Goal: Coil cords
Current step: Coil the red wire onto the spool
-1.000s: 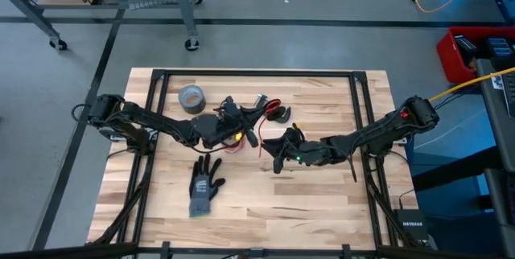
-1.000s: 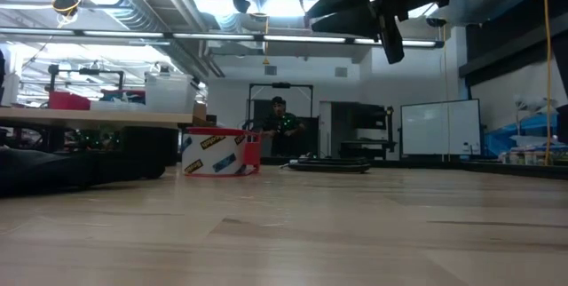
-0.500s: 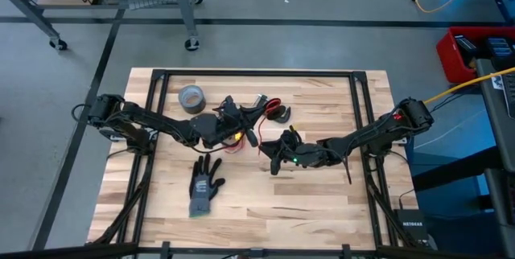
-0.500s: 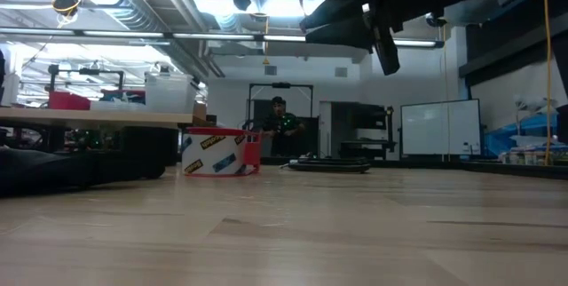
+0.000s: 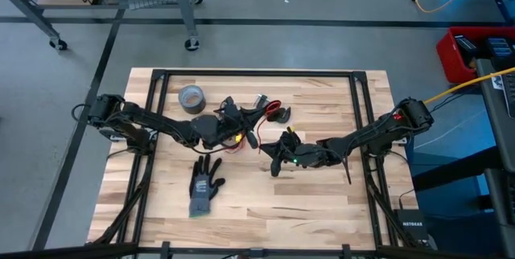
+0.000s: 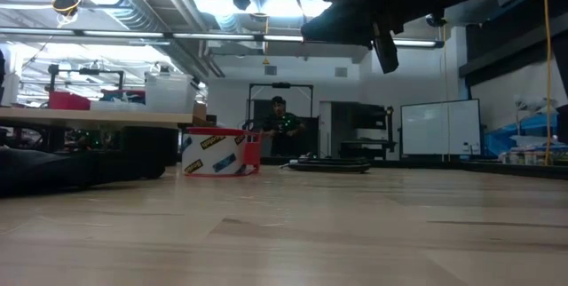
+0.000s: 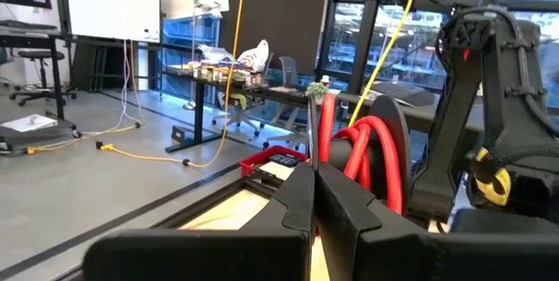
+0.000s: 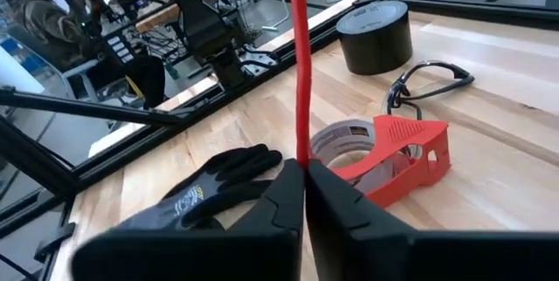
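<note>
Both grippers, the left gripper (image 7: 313, 181) and the right gripper (image 8: 303, 181), have their jaws clamped on the red cord (image 8: 299, 63) above the worktop (image 5: 265, 203), so winding seems in progress; next probably another loop.

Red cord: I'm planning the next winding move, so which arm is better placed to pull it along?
Likely the right. Its gripper is shut on the red cord, which runs taut. The left gripper grips the cord beside the bundled loops, better suited to anchoring.
</note>
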Motion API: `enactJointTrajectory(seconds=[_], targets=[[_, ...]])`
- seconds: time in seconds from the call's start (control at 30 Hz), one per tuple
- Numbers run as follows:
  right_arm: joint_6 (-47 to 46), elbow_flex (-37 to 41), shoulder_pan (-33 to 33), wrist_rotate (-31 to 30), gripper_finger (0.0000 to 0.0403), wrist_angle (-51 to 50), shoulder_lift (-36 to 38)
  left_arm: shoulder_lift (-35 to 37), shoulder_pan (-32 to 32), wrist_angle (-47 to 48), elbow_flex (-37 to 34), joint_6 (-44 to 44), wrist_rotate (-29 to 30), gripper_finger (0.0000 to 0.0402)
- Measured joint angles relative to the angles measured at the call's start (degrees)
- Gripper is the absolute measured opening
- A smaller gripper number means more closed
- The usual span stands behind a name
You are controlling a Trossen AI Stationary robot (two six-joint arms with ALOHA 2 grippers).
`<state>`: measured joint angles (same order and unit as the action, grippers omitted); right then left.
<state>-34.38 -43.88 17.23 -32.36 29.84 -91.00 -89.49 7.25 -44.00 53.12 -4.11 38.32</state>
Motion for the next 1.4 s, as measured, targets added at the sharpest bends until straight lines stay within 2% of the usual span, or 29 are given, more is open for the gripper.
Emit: enactJointTrajectory(seconds=[0.13, 0.37, 0.57, 0.83, 1.03, 1.2, 1.4], targets=[[0.16, 0.0, 0.0, 0.0, 0.0011, -0.72, 0.0, 0.0, 0.87, 0.18, 0.0, -0.01, 0.01, 0.0], [-0.01, 0.0, 0.0, -1.06, 0.0004, -8.72, 0.36, 0.0, 2.29, 1.51, -0.02, 1.18, 0.03, 0.0], [0.16, 0.0, 0.0, -4.89, 0.0004, -18.3, 4.21, 0.0, 2.92, 6.04, -0.04, -0.27, 2.71, 0.0], [0.4, 0.0, 0.0, -11.32, 0.0002, -30.71, 10.42, -0.02, 3.09, 11.32, -0.07, -3.59, 2.71, 0.0], [0.4, 0.0, 0.0, -13.64, 0.0002, -34.81, 12.54, 0.0, 3.99, 12.17, -0.07, -4.07, 2.39, 0.0], [0.39, 0.0, -0.02, -11.97, 0.0005, -34.37, 12.7, 0.0, 4.02, 12.11, -0.04, -3.66, 2.39, 0.0], [0.14, 0.0, -0.02, -2.58, 0.0022, -33.8, 12.7, 0.0, 3.26, 11.84, -0.04, -2.94, 2.41, 0.0]])
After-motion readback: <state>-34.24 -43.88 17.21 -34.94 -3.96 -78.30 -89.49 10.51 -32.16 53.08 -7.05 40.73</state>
